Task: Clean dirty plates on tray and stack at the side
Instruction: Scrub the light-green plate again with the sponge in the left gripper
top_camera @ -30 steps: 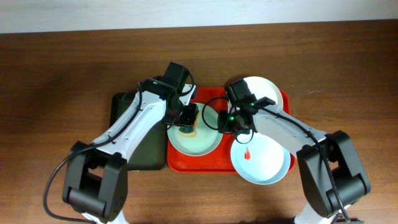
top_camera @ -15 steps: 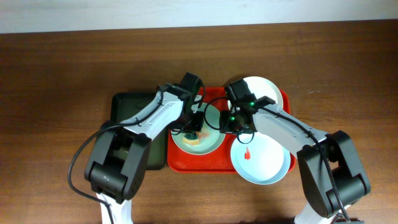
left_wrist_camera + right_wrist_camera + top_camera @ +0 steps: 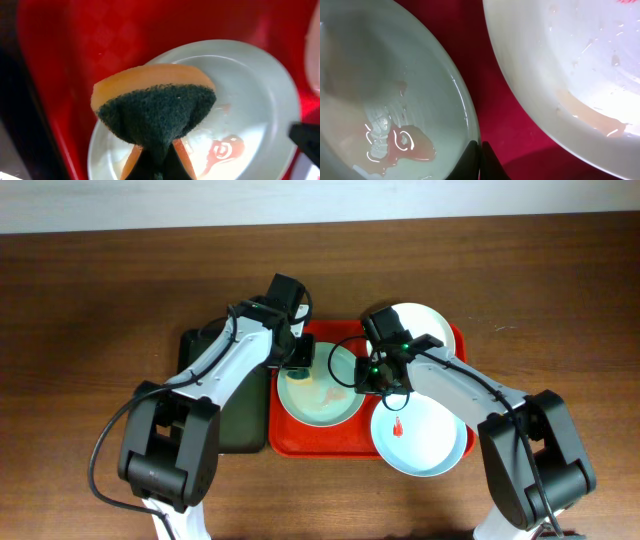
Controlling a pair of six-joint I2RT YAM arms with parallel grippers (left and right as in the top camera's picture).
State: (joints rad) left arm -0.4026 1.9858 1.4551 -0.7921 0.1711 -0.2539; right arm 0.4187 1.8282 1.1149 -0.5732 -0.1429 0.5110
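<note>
On the red tray (image 3: pixel 300 442) lie three plates. My left gripper (image 3: pixel 298 360) is shut on an orange sponge with a dark green scrub face (image 3: pixel 155 105) and holds it over the upper-left rim of the mint-green plate (image 3: pixel 320 390). Wet red smears (image 3: pixel 225 150) remain on that plate. My right gripper (image 3: pixel 373 380) is shut on the same plate's right rim (image 3: pixel 472 135), fingers pinched together. A white plate (image 3: pixel 428 325) lies at the tray's back right. A pale plate (image 3: pixel 425 440) with a red smear (image 3: pixel 398 428) sits at the front right, overhanging the tray.
A dark green tray (image 3: pixel 215 415) lies on the brown wooden table just left of the red tray, under my left arm. In the right wrist view a strip of red tray floor (image 3: pixel 490 85) separates the held plate from the neighbouring plate (image 3: pixel 580 65).
My left gripper has swept the sponge over the mint-green plate's left side and back to its upper-left rim. The right gripper has pinched shut on the rim.
</note>
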